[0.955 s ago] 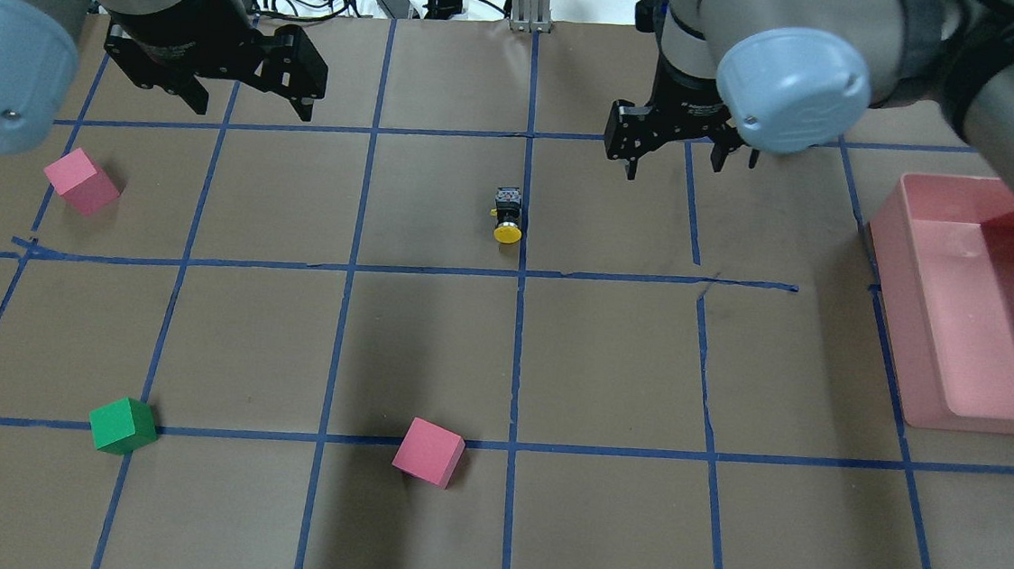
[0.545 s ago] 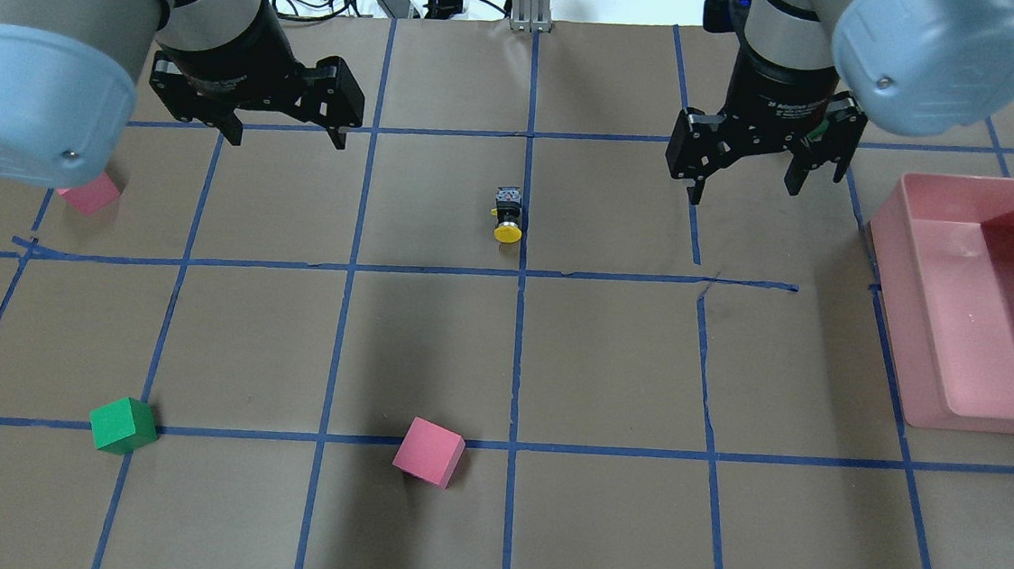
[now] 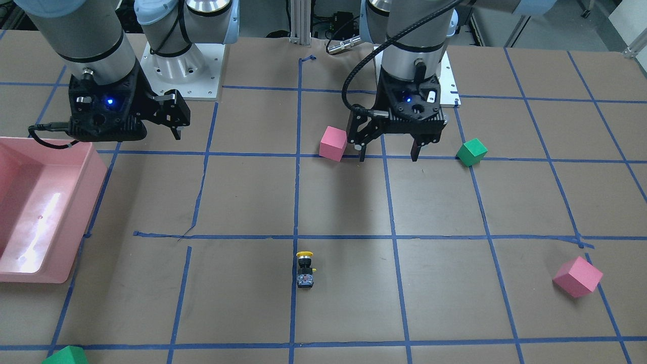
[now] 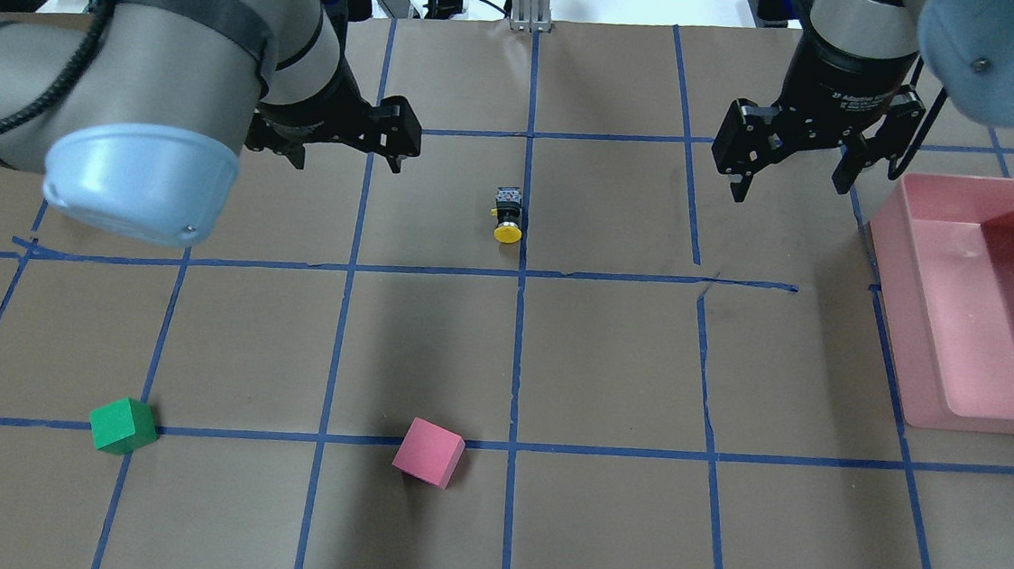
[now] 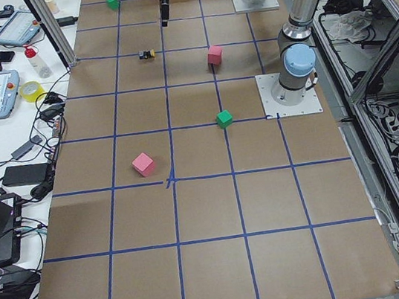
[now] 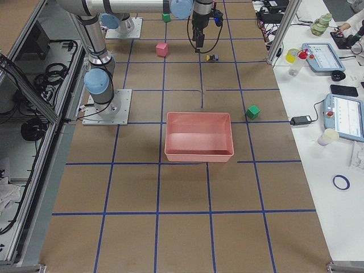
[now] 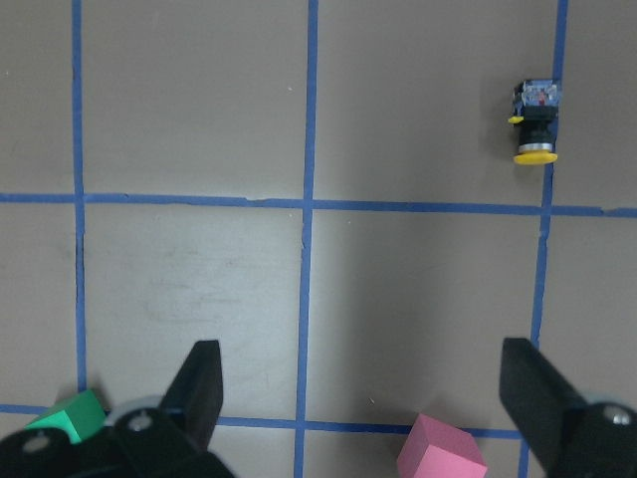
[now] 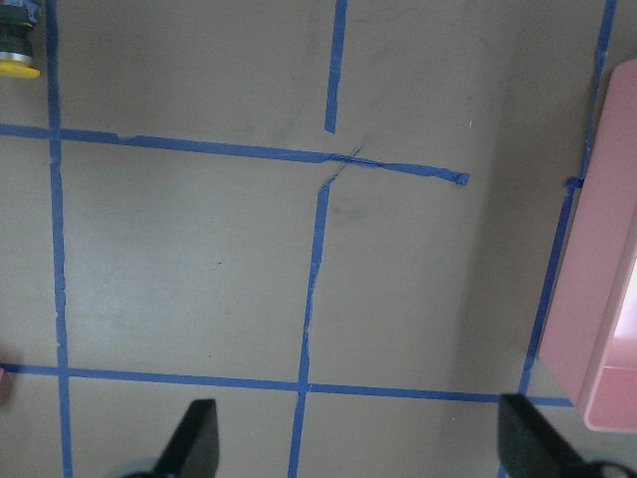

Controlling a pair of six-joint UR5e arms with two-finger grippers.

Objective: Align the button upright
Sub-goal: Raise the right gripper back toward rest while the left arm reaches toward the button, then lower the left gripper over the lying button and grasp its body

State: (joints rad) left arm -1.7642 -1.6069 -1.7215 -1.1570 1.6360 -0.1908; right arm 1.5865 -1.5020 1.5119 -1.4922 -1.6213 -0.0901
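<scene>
tabletop (image 4: 609, 365): brown paper surface, gridded with blue tape, carries all items. pink bin (image 4: 985, 423): sits at the robot's right edge, nothing seen in it, plays no evident part here. left claw (image 4: 347, 156): fingers spread wide, holding nothing, hanging over the tabletop on the robot's left of the button. right claw (image 4: 788, 189): likewise spread and unloaded, near the bin's far corner, well apart from the button. pink cube (image 4: 429, 452) and green cube (image 4: 123, 425): loose on the near tape line, well clear of the work. button (image 4: 507, 217): lies by the central lengthwise tape line, in the far half of the tabletop, between the two claws and touching neither. progress, as judged: none of the alignment is done; the button lies on its side, not upright. remaining: a claw must reach it, close on the body, turn it so the base block sits down and the cap faces up, then release. condition of the button: round yellow cap pointing toward the robot, short black barrel behind it, pale base block with small terminals at the far end; the left wrist view shows it (image 7: 535, 124) whole and unobstructed.
</scene>
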